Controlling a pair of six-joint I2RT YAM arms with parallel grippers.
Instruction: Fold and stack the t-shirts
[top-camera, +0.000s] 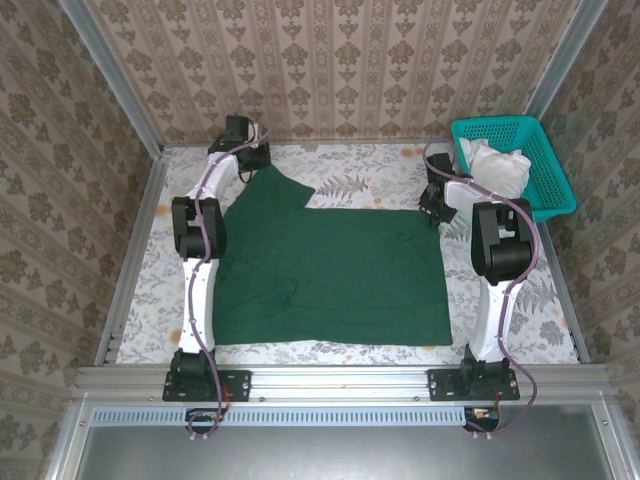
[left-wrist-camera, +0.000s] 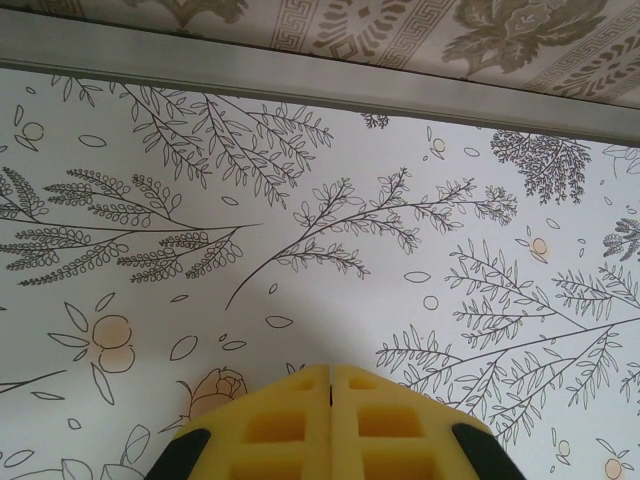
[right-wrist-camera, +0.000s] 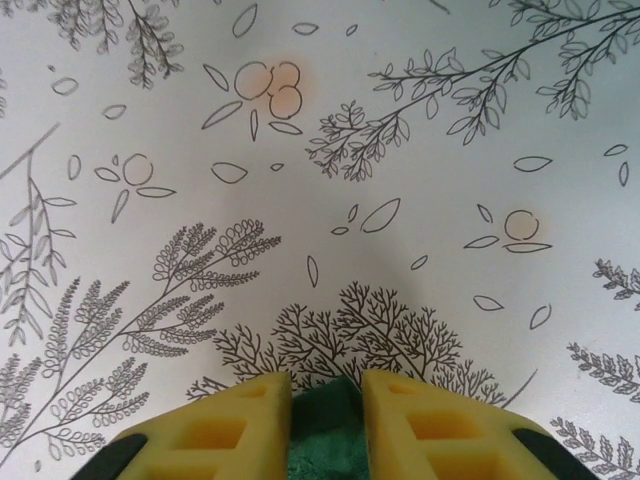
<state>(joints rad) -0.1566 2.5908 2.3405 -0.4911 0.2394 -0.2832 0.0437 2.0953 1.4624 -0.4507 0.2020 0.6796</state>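
A dark green t-shirt (top-camera: 330, 275) lies spread flat on the floral tablecloth, one sleeve pointing to the far left. My left gripper (top-camera: 245, 135) is beyond that sleeve at the back of the table. In the left wrist view its yellow fingers (left-wrist-camera: 331, 370) are pressed together with nothing between them, over bare cloth. My right gripper (top-camera: 432, 205) sits at the shirt's far right corner. In the right wrist view the gripper (right-wrist-camera: 327, 385) has a fold of the green t-shirt (right-wrist-camera: 325, 435) between its two pads, touching both.
A teal mesh basket (top-camera: 553, 190) stands at the back right, with a crumpled white cloth (top-camera: 497, 165) inside. A metal rail (left-wrist-camera: 300, 85) and patterned wall close off the back. Bare tablecloth (top-camera: 375, 175) lies between the two grippers.
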